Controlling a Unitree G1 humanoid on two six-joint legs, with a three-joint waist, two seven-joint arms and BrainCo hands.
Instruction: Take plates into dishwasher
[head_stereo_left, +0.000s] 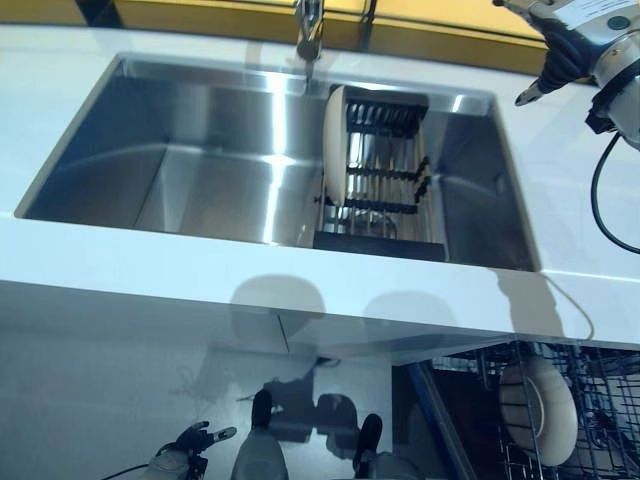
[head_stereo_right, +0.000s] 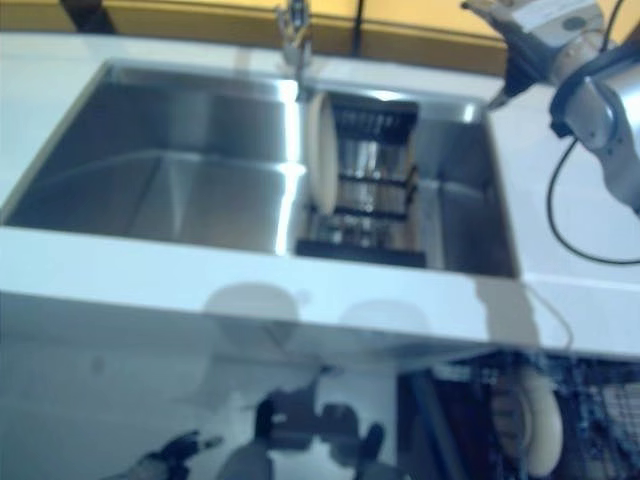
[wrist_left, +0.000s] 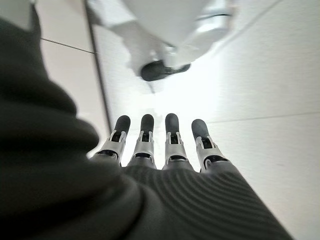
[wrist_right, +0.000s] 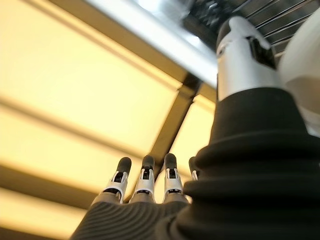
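In the steel sink (head_stereo_left: 200, 150) set into the white counter (head_stereo_left: 150, 265), a black rack (head_stereo_left: 385, 175) sits at the right end, and you see one pale plate (head_stereo_left: 335, 145) standing on edge against the rack's left side. The plate's face looks left and right, so its long axis runs near to far and its rim points up. Below the counter at the near right, the dishwasher basket (head_stereo_left: 600, 400) is pulled out, and a second plate (head_stereo_left: 545, 410) already stands on edge in it.

Your right hand (head_stereo_left: 560, 45) hangs above the counter at the far right corner of the sink, well apart from the plate; the plate lies to its left and lower, down in the basin. In the right wrist view the fingers (wrist_right: 145, 182) are straight and empty, with nothing between them. Your left hand (head_stereo_left: 185, 445) hangs low in front of the cabinet at the near left, far below the counter; its fingers (wrist_left: 172, 137) are also straight and hold nothing.

The right hand is clearly the nearer one, so judge the coming move as a reach leftward and down, closing across the upright rim.

No readable brand, label or writing shows on the plates, rack or sink.
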